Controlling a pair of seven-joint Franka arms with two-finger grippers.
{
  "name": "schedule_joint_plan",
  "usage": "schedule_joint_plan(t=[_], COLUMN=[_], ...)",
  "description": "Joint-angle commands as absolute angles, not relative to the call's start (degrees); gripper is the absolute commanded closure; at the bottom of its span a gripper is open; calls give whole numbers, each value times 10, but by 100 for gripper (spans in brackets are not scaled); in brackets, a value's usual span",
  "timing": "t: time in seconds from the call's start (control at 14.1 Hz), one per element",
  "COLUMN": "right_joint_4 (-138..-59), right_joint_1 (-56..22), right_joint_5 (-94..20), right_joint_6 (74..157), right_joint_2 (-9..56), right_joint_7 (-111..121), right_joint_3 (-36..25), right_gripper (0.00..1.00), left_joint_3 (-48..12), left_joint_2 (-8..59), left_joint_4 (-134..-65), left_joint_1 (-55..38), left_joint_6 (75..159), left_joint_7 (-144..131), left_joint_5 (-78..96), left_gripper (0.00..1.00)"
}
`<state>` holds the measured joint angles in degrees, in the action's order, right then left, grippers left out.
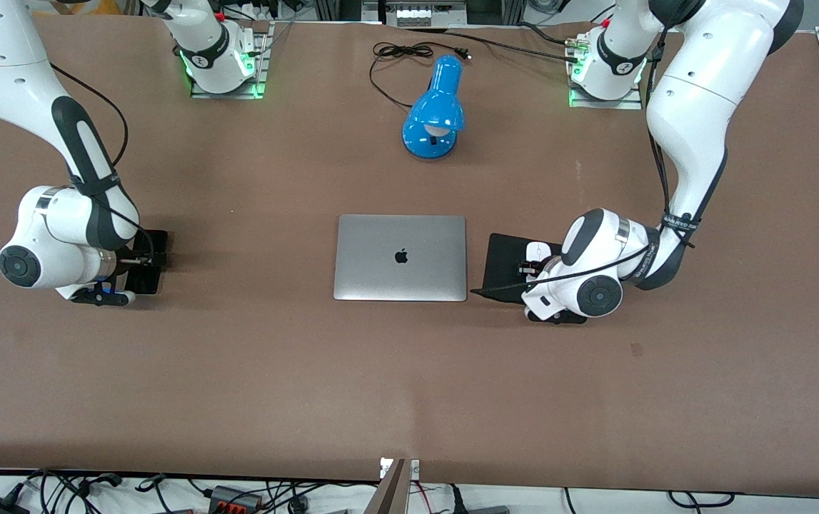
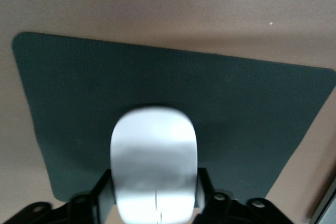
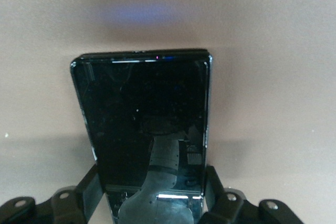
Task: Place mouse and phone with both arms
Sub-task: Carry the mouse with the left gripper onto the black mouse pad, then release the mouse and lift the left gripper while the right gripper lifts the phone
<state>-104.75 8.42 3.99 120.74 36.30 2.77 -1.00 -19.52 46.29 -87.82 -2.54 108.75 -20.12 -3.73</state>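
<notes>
mouse over the pad, phone low at the right arm's end

the left gripper (image 1: 532, 270) is opening around the mouse (image 1: 538, 251), one finger (image 2: 100, 195) at each long side of the white shell. it hangs low over the black mouse pad (image 1: 505, 264), which lies just beside the laptop (image 1: 400, 257) toward the left arm's end of the table. in the left wrist view the mouse (image 2: 154, 163) sits over the middle of the pad (image 2: 236, 114) with a dark shadow at its front edge; whether it touches the pad cannot be told.

the right gripper (image 1: 145, 263) is clamped on the phone (image 1: 146, 261), one finger (image 3: 89, 192) against each long edge near one end of it. it is well apart from the laptop, toward the right arm's end of the table, low over the bare brown table (image 1: 252, 371). in the right wrist view the phone (image 3: 142, 124) shows its glossy dark face, which mirrors the gripper; whether it rests on the table cannot be told.

the laptop is closed, silver, lid up, at the middle of the table. a blue desk lamp (image 1: 435, 111) stands farther from the front camera than the laptop, its black cord (image 1: 398, 57) looped toward the arms' bases.
</notes>
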Motion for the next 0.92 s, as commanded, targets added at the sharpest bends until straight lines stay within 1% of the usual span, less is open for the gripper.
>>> schedule_joint_plan(t=[0.0,0.07,0.14,0.28,0.5,0.57,0.64,0.78,0.85], right_joint_4=[-1048,-1044,-1040,-1027,-997,-991,-982,-969,-961], right_joint_1=[89,88,83,63,29,8,-18,-76,-101], right_joint_5=[48,47,45,41,26,9,-8,-25,-37], right_joint_6=[1181,1165,1155,1143,1126,1128,1128,1139,1150], right_joint_2=[360,351,341,324,325,325,326,341,350], right_joint_7=[37,37,35,27,-2,-39,-76,-145,-177], right_joint_3=[-2,1,3,15,37,45,47,47,47], right_gripper=[59,59,59,59,59,59,59,59,59], left_joint_3=[-199,-198,-197,-192,-196,-200,-203,-203,-202], left_joint_2=[447,434,430,404,327,314,284,210,184], left_joint_4=[-868,-863,-842,-807,-803,-789,-786,-794,-794], left_joint_1=[-22,-17,-12,7,72,86,90,91,100], left_joint_6=[1074,1047,1009,908,851,819,782,758,748], left_joint_7=[-222,-222,-222,-221,-214,-214,-211,-215,-213], left_joint_5=[-32,-34,-33,-36,-34,-33,-28,-25,-24], left_gripper=[0,0,0,0,0,0,0,0,0])
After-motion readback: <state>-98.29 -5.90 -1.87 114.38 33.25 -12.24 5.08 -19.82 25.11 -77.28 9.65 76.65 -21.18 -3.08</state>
